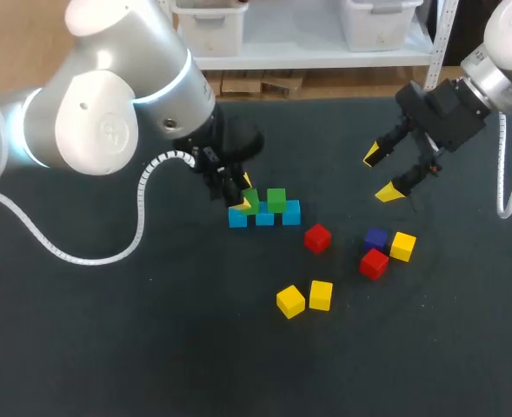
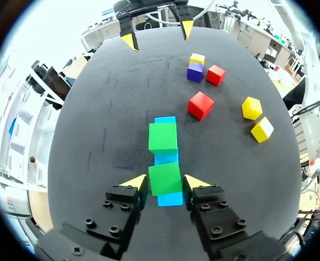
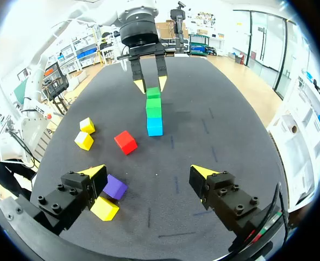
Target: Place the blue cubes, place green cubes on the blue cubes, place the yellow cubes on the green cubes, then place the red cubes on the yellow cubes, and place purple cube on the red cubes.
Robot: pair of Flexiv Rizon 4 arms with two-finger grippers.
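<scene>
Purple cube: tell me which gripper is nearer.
Right. The right gripper hovers open near the purple cube; the left gripper is far off, around a green cube.

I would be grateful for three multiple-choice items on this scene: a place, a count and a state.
1. The purple cube lies A) on the table beside a red cube B) on top of that red cube C) off the table.
2. The yellow cubes number A) two B) five C) three.
3. The right tool is A) shut on a red cube B) open and empty C) shut on the purple cube.
1A: both rest side by side. 2C: a pair plus one. 3B: tips apart, nothing between.
</scene>
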